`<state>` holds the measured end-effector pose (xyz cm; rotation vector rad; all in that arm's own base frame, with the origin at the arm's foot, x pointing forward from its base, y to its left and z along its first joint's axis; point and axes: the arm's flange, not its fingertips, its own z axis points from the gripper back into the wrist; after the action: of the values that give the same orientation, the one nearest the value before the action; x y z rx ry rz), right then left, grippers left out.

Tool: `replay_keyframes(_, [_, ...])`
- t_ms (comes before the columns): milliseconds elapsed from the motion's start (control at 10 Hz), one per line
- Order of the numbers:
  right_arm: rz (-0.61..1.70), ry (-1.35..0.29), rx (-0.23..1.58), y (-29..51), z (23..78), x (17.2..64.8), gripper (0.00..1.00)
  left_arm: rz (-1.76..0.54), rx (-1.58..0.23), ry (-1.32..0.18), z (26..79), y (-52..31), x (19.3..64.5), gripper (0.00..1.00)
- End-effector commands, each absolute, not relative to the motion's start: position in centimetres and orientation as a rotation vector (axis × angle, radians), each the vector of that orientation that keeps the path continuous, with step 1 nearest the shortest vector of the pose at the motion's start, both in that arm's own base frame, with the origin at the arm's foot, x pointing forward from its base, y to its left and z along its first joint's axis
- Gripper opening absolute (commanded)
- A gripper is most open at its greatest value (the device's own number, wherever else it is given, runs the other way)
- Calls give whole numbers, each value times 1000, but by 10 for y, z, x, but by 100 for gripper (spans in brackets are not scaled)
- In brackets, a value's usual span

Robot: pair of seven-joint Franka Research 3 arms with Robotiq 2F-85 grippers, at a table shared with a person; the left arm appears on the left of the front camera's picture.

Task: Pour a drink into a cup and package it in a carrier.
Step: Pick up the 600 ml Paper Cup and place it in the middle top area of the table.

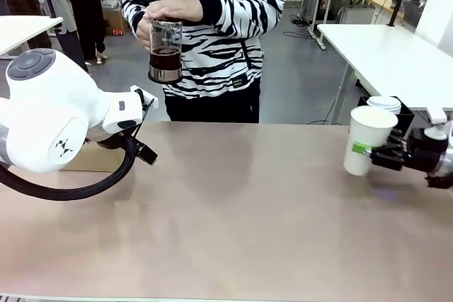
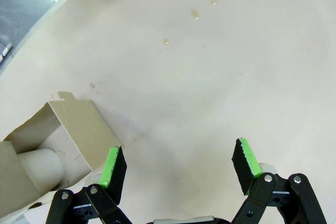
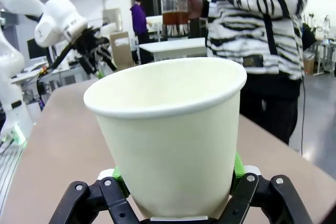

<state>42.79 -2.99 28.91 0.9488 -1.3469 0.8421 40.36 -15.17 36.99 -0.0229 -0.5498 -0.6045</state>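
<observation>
So over on the left, the left gripper (image 2: 178,156) hung with its jaws wide apart and nothing between them, well above the table (image 1: 241,203). The carrier (image 2: 79,124) sat right beside it, with something pale and round in the one slot that showed, maybe a cup, hard to say.

In the middle, on the far side, the person held the glass jug (image 1: 165,47) up at chest height in both hands, one hand (image 1: 173,10) on top. The drink (image 1: 165,60) was all in there, dark brown, filling the lower part.

On the right, the right gripper (image 3: 176,182) was clamped on a white paper cup (image 1: 368,139), a green pad on each side, holding it a bit tilted at the table's edge, well apart from the jug. No liquid showed inside it.

Progress-wise, it looked early: cup grabbed, but the pour wasn't done, and neither was dropping the cup into the carrier way over on the other side.
</observation>
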Motion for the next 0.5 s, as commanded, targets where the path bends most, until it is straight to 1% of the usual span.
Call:
replay_keyframes(0, [790, -1316, 940, 38, 326, 453, 81, -605, -24, -551, 370, -152, 403, 100])
replay_keyframes(200, [772, -1337, 986, 87, 336, 490, 81, -605, -24, -551, 370, -152, 403, 100])
replay_keyframes(400, [763, -1314, 981, 130, 334, 539, 81, -605, -24, -551, 370, -152, 403, 100])
